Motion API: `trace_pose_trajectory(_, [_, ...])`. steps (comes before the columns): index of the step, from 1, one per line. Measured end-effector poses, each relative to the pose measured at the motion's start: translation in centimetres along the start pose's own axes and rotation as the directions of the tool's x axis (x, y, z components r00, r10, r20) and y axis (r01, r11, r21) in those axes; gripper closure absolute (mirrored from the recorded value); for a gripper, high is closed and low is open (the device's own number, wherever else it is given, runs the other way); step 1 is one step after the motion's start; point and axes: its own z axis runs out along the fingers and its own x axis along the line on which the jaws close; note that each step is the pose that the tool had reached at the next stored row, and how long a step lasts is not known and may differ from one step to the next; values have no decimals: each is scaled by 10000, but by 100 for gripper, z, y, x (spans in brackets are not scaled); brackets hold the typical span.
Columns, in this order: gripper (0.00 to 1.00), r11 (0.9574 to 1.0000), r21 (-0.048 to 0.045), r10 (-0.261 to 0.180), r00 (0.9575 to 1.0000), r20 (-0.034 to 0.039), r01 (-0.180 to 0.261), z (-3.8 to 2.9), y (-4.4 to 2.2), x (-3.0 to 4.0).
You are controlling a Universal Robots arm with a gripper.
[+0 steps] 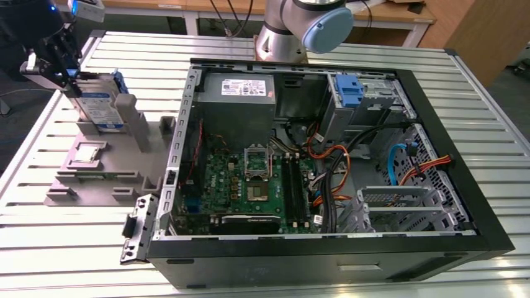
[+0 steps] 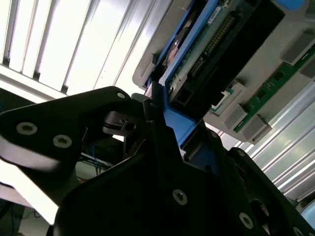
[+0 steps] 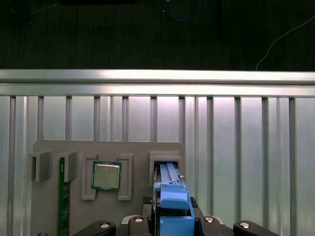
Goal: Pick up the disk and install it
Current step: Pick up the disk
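The disk (image 1: 102,107), silver with a white-and-blue label and a blue carrier, stands on edge in a slot of the grey fixture (image 1: 99,180) at the exterior view's left. My gripper (image 1: 73,85) reaches down onto its upper edge from the left and is shut on it. In the first wrist view the blue carrier (image 3: 171,194) sits between the fingers of my gripper (image 3: 170,222), still inside the fixture slot (image 3: 166,160). In the second wrist view the disk's circuit-board side (image 2: 211,44) shows beyond the black fingers (image 2: 152,118) clamped on the blue frame.
The open computer case (image 1: 463,239) lies in the middle of the slatted table (image 1: 66,261). A drive cage with a blue tab (image 1: 351,93) sits at its far side. The arm's base (image 1: 290,31) stands behind it. The fixture also holds a processor chip (image 3: 106,175) and a green memory stick (image 3: 62,196).
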Motion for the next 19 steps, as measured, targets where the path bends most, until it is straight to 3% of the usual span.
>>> trace_pose_trajectory(15, [63, 10000, 4, 51, 10000, 1, -51, -1, 0, 0])
trace_pose_trajectory(19, [63, 10000, 3, 50, 10000, 1, -50, -30, 0, -1])
